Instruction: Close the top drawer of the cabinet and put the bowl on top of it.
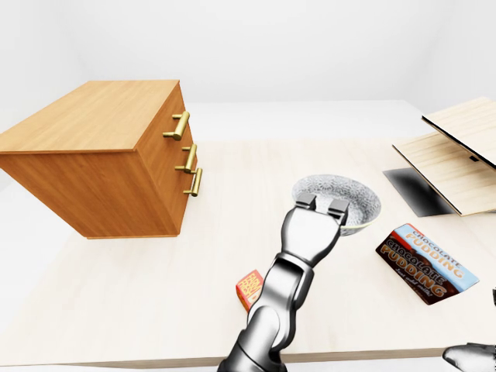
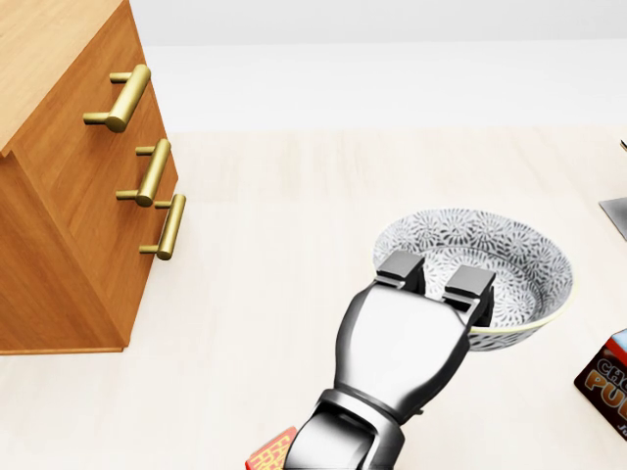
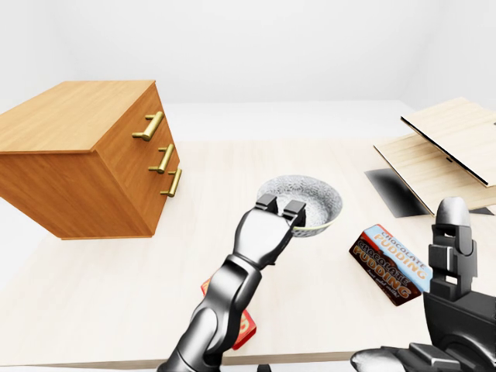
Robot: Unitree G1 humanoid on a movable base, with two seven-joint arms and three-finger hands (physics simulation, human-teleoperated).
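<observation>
— Starting with the grey-and-white patterned ceramic bowl point(image 2: 519, 262): how is it placed against the fingers point(image 2: 468, 284)?

— Its near rim is gripped by the silver metal three-finger left hand point(image 2: 402, 343). Two dark-tipped fingers are hooked over the rim, tips inside the bowl, and are closed down on it. The thumb is hidden beneath the hand. The bowl is seen right of centre in the head view, well apart from the orange-brown wooden cabinet point(image 1: 93, 124) at the left. It is held raised off the table.

— What room is left around it?

— A broad bare stretch of the pale wooden table point(image 2: 323, 176) is seen between bowl and cabinet. The drawer fronts are seen flush. The brown chocolate-pudding box point(image 1: 426, 263) lies near the bowl's right. The small red carton point(image 1: 249, 287) lies near the table's bottom edge, beside the left forearm.

— And the count?

— One bowl, one cabinet with three brass bar handles point(image 2: 152, 171), two boxes, and two pale wooden boards point(image 1: 457, 151) at the right are counted. The metal right hand point(image 3: 449, 263) is held upright at the right of the right-eye view, fingers extended, nothing grasped.
</observation>
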